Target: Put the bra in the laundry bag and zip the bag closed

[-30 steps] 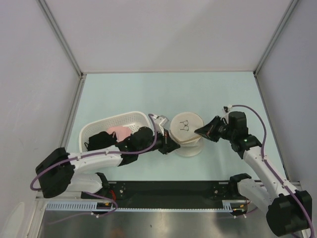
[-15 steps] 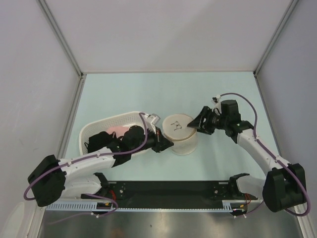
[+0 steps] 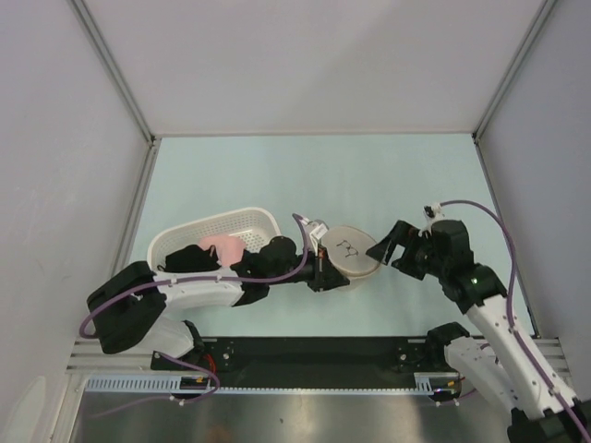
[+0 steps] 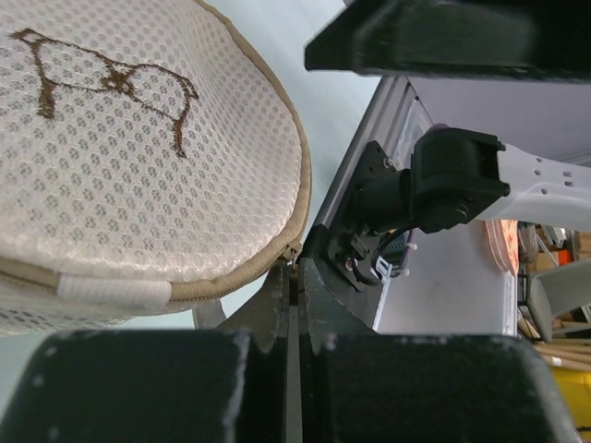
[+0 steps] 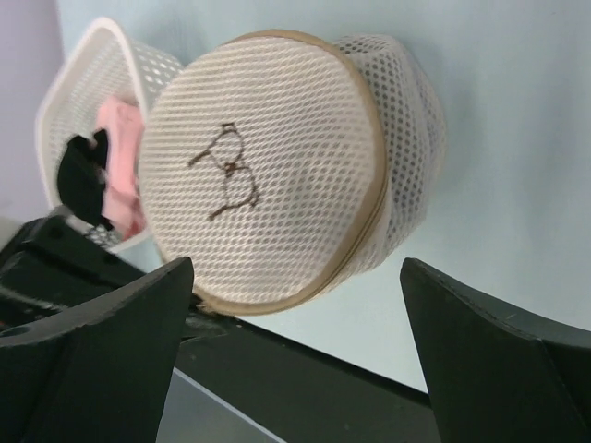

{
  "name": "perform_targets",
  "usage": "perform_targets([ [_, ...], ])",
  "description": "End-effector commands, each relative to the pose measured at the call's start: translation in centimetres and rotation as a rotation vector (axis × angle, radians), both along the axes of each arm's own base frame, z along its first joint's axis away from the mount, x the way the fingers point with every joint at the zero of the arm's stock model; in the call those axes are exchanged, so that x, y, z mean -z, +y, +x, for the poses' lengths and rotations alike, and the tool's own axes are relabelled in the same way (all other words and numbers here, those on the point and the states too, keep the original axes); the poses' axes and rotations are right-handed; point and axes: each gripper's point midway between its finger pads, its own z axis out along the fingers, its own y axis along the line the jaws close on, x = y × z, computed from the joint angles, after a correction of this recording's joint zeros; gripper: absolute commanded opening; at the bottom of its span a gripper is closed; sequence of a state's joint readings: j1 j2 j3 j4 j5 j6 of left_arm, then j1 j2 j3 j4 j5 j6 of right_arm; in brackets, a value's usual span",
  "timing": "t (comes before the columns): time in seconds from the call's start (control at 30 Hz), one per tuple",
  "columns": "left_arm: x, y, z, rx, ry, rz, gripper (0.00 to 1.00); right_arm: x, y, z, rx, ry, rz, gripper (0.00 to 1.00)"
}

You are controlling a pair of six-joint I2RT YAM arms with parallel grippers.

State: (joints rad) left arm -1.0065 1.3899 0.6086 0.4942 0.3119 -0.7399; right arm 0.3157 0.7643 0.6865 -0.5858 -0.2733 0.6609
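Basket (image 3: 231,219) with pink garment (image 3: 222,246) sits just beside the laundry bag (image 3: 349,249)

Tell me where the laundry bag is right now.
In the top view the laundry bag sits just right of the white basket, between the left gripper at its rim and the open right gripper.

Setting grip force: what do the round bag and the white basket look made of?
By looks: the laundry bag is soft cream mesh fabric, matte, open honeycomb holes, tan cloth-like binding at the rim; the basket is probably rigid white plastic, smooth moulded rim and rows of punched holes.
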Motion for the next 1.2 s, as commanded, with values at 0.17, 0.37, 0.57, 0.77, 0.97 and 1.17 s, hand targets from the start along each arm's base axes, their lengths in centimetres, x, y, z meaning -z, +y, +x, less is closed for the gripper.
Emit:
perform_targets([
  [0.17,-2.9,-2.2,-1.1,0.062,-0.019,-0.103,0.0,0.8,3.0,-4.2,0.053,0.101,0.348,0.86],
  [0.37,-3.0,-2.4,-1.6,0.075,-0.021,-0.105,0.0,0.8,4.6,-2.7,0.059,0.113,0.463,0.74],
  [0.57,-2.3,-1.6,-0.9,0.035,-0.042,-0.04,0.0,0.9,4.9,-1.6,0.054,0.116,0.433,0.14],
  [0.77,-0.6,1.7,1.6,-0.085,-0.073,0.089,0.0,1.1,4.2,-1.3,0.001,0.121,0.415,0.0],
  [0.97,1.9,7.2,4.9,-0.231,-0.05,0.199,0.0,0.6,3.1,-1.1,-0.038,0.098,0.421,0.0],
  [1.17,2.1,9.0,5.9,-0.253,-0.105,0.282,0.0,-0.2,3.5,-0.7,-0.101,0.076,0.441,0.0],
])
